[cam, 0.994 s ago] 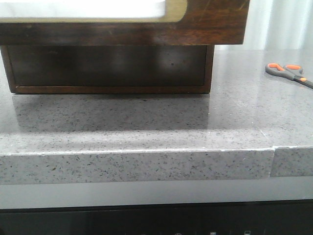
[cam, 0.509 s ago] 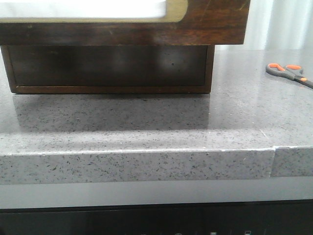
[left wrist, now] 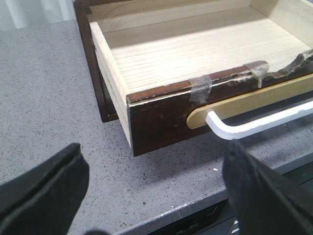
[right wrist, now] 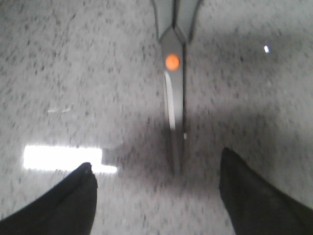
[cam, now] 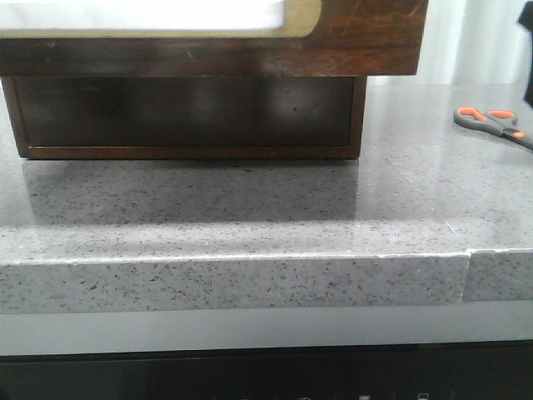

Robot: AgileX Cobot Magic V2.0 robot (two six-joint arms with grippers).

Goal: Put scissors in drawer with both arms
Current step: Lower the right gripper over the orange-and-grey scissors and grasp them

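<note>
Scissors (cam: pixel 493 122) lie flat on table (cam: pixel 250 208) at far right, w/ right hand (right wrist: pixel 156 196) spread apart over blades, not touching; left hand (left wrist: pixel 156 196) spread apart near pulled-out drawer (left wrist: pixel 195 54).

A dark shape (cam: pixel 528 79) has come into the front view at the right edge, above and just beside the scissors (cam: pixel 493 122); neither earlier picture shows it there. Too little of it shows to tell what it is. The whole scene has also slid very slightly rightward in that view.
</note>
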